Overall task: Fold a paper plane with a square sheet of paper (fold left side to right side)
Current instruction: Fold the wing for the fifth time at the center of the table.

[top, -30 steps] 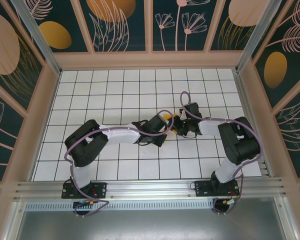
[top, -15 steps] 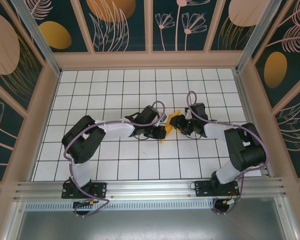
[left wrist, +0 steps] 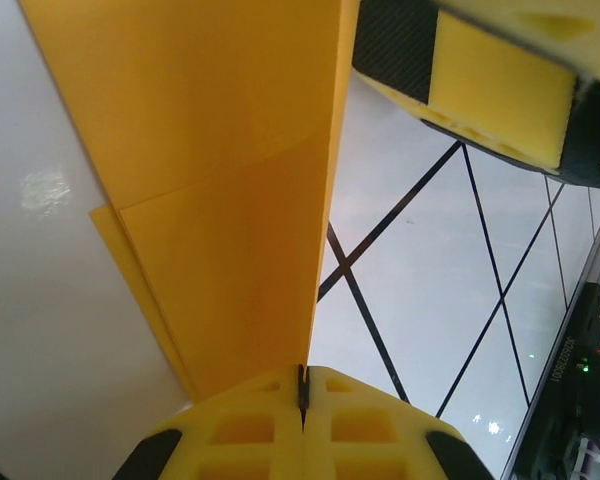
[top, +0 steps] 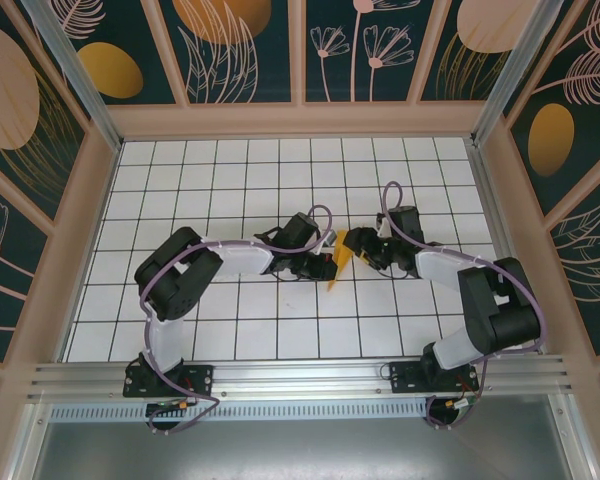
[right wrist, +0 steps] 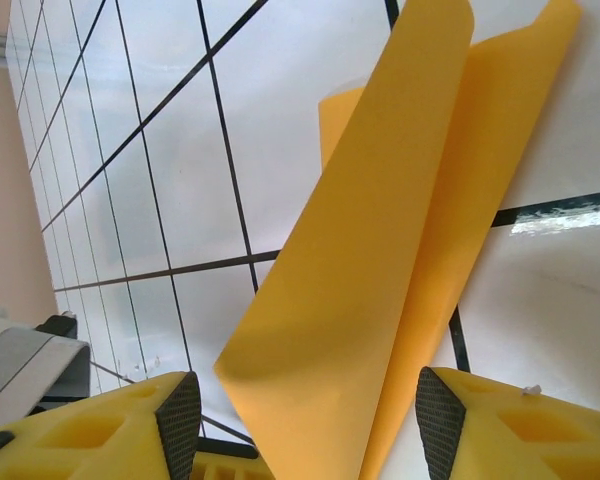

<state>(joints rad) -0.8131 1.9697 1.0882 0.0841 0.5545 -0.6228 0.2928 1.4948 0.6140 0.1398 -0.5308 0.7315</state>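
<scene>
Progress of folding, seen near the middle of the table, about halfway between its left and right edges. Paper plane: already doubled into a slim, layered orange strip, so the main folds look done; wing creasing and release seemingly remain. Left gripper is clamped on its folded edge; right gripper stands with jaws apart astride the paper. Long axis runs far-to-near, narrow end toward the near edge.

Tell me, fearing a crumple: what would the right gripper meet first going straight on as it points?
Likely the folded bright orange paper between the fingers of the open right gripper, pinched by the left gripper; depth is unclear.
</scene>
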